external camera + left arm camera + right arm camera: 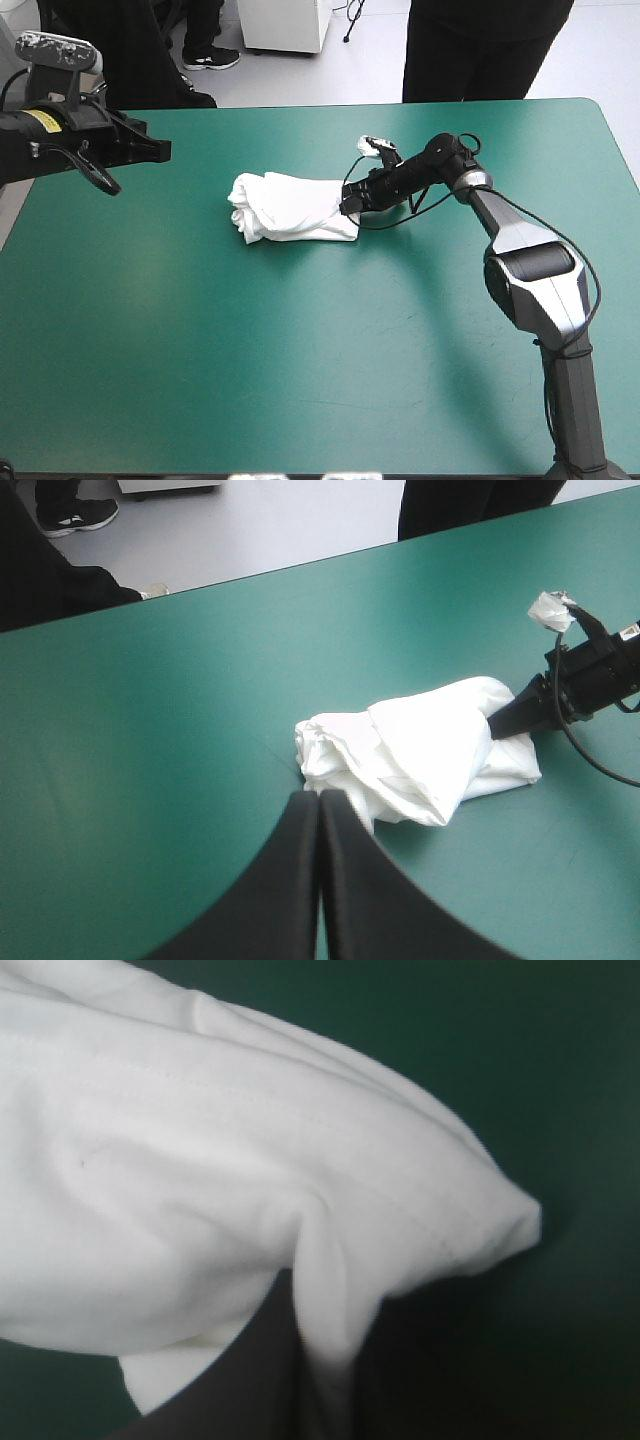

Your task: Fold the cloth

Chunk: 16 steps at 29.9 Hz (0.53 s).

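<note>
Centrally on the teal-green bench lies the folded T-shirt; the right gripper pinches its edge, probably finishing the fold; the left gripper hangs closed, empty, aside.

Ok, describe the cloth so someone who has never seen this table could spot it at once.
Start at the teal-green table; a little beyond its middle lies a white T-shirt, folded into a loose bundle. The right pincer is shut on its right end. It is the only white thing lying on the cover.
</note>
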### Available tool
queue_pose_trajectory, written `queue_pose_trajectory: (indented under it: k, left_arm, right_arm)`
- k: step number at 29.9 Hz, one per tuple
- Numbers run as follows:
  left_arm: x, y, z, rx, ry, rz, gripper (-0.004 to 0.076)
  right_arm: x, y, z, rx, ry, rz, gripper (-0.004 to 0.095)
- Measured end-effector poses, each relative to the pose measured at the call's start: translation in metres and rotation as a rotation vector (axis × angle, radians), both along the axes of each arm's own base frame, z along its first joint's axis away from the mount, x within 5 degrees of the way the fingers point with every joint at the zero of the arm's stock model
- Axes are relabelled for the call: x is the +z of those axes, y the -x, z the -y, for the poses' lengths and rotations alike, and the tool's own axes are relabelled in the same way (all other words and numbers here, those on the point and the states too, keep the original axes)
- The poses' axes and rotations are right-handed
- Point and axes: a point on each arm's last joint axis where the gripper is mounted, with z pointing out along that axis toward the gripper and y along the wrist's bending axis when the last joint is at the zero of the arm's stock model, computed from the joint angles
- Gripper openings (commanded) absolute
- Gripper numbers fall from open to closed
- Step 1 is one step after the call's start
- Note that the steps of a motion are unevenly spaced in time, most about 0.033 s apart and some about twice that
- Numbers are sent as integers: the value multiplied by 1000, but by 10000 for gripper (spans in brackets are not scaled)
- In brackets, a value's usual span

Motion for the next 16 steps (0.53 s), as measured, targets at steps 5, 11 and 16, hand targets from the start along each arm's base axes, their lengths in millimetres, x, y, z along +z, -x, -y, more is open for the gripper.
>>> queue_pose_trajectory:
  k: [5, 11, 16]
  left_arm:
    - [-1, 1, 1, -7, 4, -14, -17]
    - [-1, 1, 1, -9, 4, -22, -17]
    - [-1, 2, 1, -12, 8, -24, -17]
  right_arm:
    - [11, 5, 16, 22, 124, -16, 1]
    - [26, 22, 83, -21, 340, -53, 1]
    - [37, 54, 147, -93, 497, -100, 0]
